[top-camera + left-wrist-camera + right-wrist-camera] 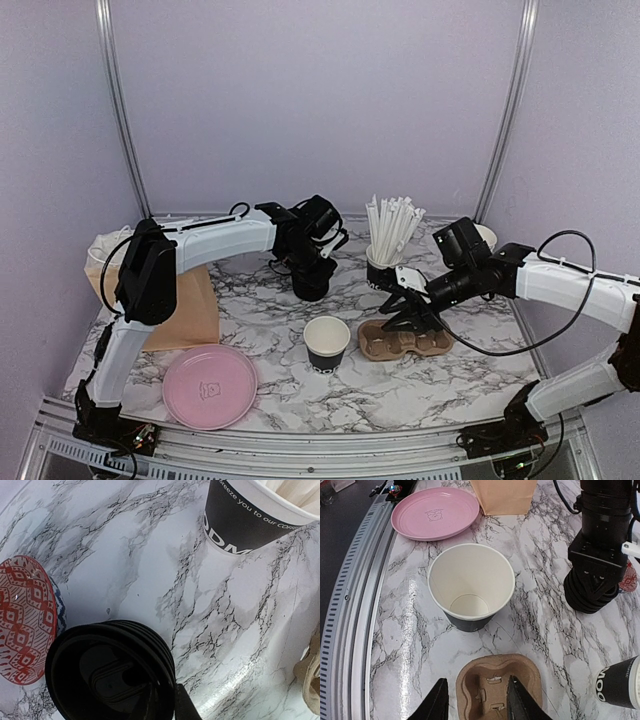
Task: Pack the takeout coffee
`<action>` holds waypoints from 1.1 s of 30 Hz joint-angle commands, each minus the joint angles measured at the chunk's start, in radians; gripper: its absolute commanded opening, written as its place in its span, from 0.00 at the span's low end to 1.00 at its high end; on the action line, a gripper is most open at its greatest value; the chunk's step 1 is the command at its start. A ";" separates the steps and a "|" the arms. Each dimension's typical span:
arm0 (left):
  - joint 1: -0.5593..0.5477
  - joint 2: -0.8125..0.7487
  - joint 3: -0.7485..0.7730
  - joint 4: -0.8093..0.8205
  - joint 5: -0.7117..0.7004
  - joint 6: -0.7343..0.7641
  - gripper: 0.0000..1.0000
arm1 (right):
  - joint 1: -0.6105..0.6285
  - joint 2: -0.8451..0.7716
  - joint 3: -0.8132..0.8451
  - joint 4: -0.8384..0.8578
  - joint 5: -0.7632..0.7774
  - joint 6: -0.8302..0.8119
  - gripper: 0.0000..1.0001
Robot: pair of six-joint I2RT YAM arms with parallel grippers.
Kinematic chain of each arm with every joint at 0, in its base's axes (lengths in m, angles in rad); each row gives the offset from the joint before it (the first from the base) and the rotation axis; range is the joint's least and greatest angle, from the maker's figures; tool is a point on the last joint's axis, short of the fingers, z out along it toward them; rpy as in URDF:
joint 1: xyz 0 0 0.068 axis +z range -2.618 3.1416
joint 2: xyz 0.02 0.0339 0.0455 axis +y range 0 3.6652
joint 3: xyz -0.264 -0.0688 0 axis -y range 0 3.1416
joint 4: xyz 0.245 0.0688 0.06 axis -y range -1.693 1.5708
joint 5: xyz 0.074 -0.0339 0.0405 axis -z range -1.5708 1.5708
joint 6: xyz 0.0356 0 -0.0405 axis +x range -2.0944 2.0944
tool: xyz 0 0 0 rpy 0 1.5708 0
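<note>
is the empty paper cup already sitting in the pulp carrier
No, the paper cup stands by itself on the marble tabletop, just left of the brown cup carrier.

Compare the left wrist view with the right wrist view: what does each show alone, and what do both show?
Left wrist only: a close look into the top lid of the lid stack. Right wrist only: the empty open cup, pink plate, brown paper bag, and the left gripper at the lids. Both: the lid stack, the pulp carrier, the lettered black cup, the red patterned dish, the marble table.
</note>
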 commanded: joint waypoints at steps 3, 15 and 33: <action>0.005 -0.023 0.030 -0.036 0.012 0.000 0.08 | 0.014 0.011 -0.009 0.022 0.005 -0.006 0.39; 0.004 -0.124 0.028 -0.043 0.023 -0.007 0.07 | 0.022 0.020 -0.003 0.015 -0.008 -0.002 0.38; -0.031 -0.509 -0.081 0.083 0.182 -0.048 0.06 | -0.091 0.146 0.466 -0.060 -0.085 0.268 0.38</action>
